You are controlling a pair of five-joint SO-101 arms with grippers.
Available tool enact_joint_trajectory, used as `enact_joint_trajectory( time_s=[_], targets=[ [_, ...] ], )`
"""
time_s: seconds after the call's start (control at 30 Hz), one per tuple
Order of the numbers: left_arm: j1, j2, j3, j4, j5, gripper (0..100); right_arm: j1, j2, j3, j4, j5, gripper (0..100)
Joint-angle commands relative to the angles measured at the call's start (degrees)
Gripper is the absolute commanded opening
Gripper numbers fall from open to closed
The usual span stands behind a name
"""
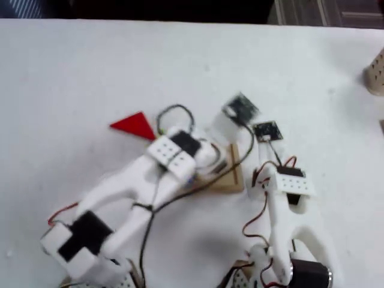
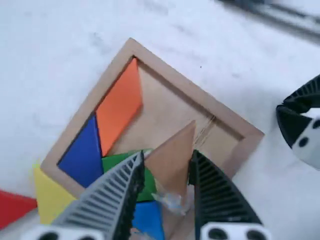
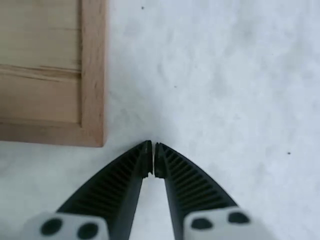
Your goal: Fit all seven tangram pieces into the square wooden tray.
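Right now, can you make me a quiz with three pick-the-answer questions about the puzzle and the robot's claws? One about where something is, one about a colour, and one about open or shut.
1. Where is the red triangle compared with the tray?
A) inside it
B) outside it, on the table
C) balanced on its rim

2. What colour is the held triangle in the left claw?
A) brown
B) purple
C) pink

3. How is the right claw?
A) wide open
B) shut, holding nothing
C) shut on a yellow piece

Answers: B, it lies on bare table away from the tray. A, the held triangle is plain brown. B, its tips meet over bare table.
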State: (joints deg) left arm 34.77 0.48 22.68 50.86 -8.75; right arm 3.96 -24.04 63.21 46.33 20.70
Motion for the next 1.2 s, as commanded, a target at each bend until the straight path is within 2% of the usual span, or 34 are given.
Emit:
enact_joint_trajectory(
  time_s=[0.0,0.13,0.27,0.37,0.47,0.6,0.7,0.8,1.17],
  targets=[
    [1.7,4.7,-3.3,-5.3,-6.9,11,-0.2,-2.2,-0.4,-0.6,0.7,1.8],
    [2.5,8.1,-3.3,-5.9,-9.0,11,-0.2,-2.2,-0.4,-0.6,0.7,1.8],
    [3.1,8.2,-3.4,-5.9,-3.1,11,-0.2,-2.2,-0.4,-0.6,0.8,1.8],
    [2.9,8.4,-4.4,-5.5,6.3,11,-0.2,-2.2,-0.4,-0.6,0.8,1.8],
    [0.3,8.1,-4.8,-2.6,19.3,11,-0.2,-2.2,-0.4,-0.6,0.8,1.8],
    [-8.7,8.1,-8.5,3.4,36.9,11,-0.2,-2.2,-0.4,-0.7,0.8,1.8],
    [-16.3,8.2,-9.7,4.8,44.3,11,-0.2,-2.2,-0.4,-0.7,0.8,1.8],
    [-17.9,8.2,-9.9,5.1,46.2,11,-0.2,-2.2,-0.4,-0.7,0.8,1.8],
    [-4.8,8.7,-9.0,6.8,46.6,11,-0.2,-2.2,-0.4,-0.7,0.8,1.8]
  ],
)
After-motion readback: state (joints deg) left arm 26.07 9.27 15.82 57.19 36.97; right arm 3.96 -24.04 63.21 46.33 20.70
